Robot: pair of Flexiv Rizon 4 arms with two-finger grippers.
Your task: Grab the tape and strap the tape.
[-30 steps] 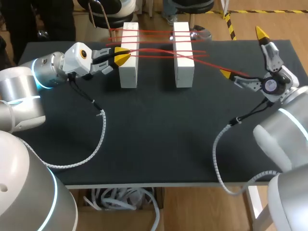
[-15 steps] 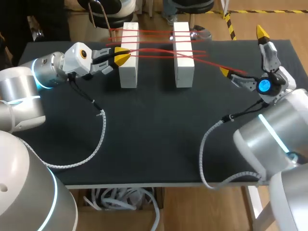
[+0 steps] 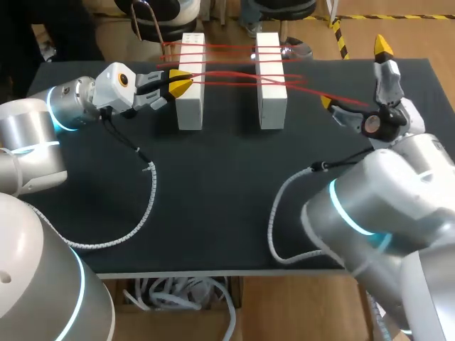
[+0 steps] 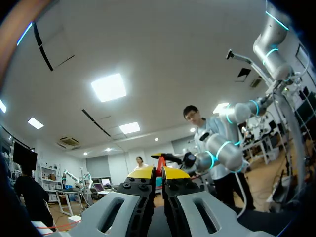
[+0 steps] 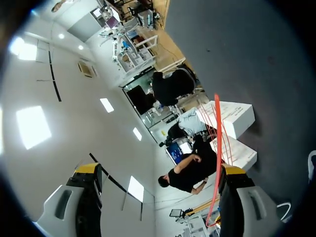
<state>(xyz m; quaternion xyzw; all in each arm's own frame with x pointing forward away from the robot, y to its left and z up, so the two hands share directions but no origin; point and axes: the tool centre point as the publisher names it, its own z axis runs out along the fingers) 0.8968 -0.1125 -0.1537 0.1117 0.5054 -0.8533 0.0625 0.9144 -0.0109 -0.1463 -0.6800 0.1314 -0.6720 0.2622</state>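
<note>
Stretching in several red strands, the tape (image 3: 227,72) is wrapping around the left block (image 3: 190,82) and the right block (image 3: 271,78), which is standing near the left block, parallel to it on the black table (image 3: 213,177). Some strands are crossing in the gap between the two blocks.

Just beside the left block, on the side away from the right block, the left gripper (image 3: 181,84) is pinching the tape, its yellow tips pressed together on a red strand. From the right block one strand is running away from the left block to the right gripper (image 3: 355,74), well apart from the left block. That gripper's fingers are spread wide, and the strand is lying against one finger only (image 5: 232,174).

A coiled cable (image 3: 146,206) is trailing over the table from the left arm, on the near side of the left block. Another cable (image 3: 277,220) is looping from the right arm, farther from that block.
</note>
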